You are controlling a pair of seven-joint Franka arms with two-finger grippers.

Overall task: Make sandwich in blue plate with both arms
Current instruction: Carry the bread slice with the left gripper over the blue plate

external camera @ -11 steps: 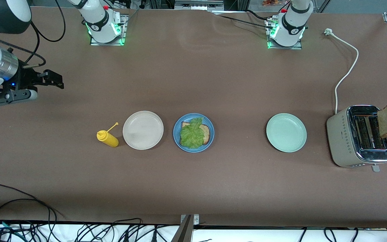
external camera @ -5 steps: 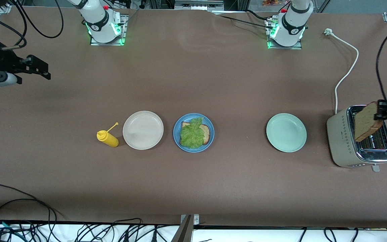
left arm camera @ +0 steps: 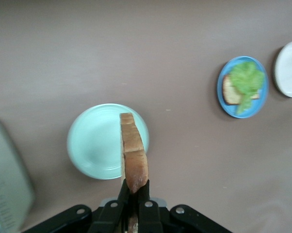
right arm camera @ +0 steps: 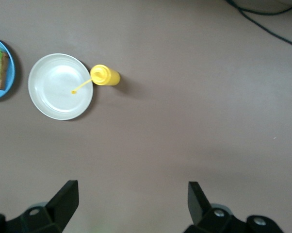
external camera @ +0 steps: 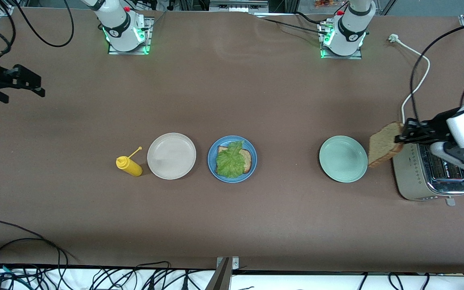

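Left gripper (external camera: 402, 134) is clamping one edge of a toast slice (external camera: 385, 143), holding it on edge in the air over the gap between the toaster (external camera: 413, 177) and the mint plate (external camera: 343, 158). A second ago the slice was sitting over the toaster slots; half a second ago it was crossing the toaster top. So it is now travelling toward the middle of the desk (external camera: 232, 100), away from the toaster. In the left wrist view the slice (left arm camera: 134, 153) is hanging edge-on above the mint plate (left arm camera: 95, 145), jaws pinched together on its lower end.

Blue plate (external camera: 232, 159) is sitting mid-desk, carrying the bottom slice with lettuce (external camera: 229, 159) spread over it. The sandwich is lacking only its top.

Right gripper (external camera: 26, 80) is hanging over bare desk at the right arm's end, jaws wide apart, holding nothing. It has been drifting outward over the last second; reads as waiting.

White plate (external camera: 171, 156) and yellow bottle (external camera: 129, 165) are lying beside the blue plate, toward the right arm's end.

Judgement: the carry is partway done; the slice will need tipping flat before release.
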